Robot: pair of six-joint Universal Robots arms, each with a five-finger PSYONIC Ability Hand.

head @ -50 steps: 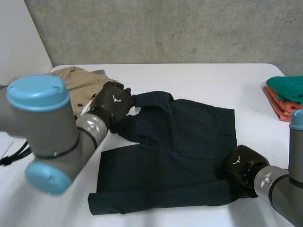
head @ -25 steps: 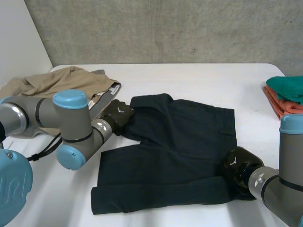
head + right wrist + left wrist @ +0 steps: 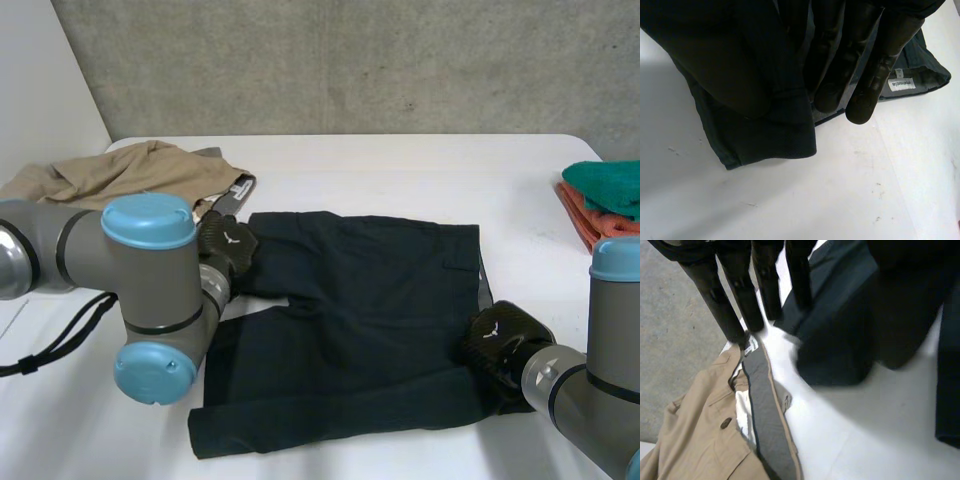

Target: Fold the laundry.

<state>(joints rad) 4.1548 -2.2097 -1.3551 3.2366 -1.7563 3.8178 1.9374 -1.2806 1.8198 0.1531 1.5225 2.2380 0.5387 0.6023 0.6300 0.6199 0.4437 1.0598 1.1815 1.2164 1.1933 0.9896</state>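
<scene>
Shorts [image 3: 370, 310] lie spread mid-table, waistband right, legs left. Left hand [image 3: 228, 243] pinches the far-left leg hem, straight fingers against thumb. Right hand [image 3: 500, 342] clamps the near-right waistband corner (label just beside its fingertips). Looks like flattening before the fold: pull both pinches apart evenly and low, clear of the tan garment [image 3: 130, 175].

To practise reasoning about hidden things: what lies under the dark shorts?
White table shows around the dark shorts, so they lie on it; anything else beneath them is covered.

White table [image 3: 400, 170]; grey concrete wall [image 3: 350, 60] behind it.
</scene>
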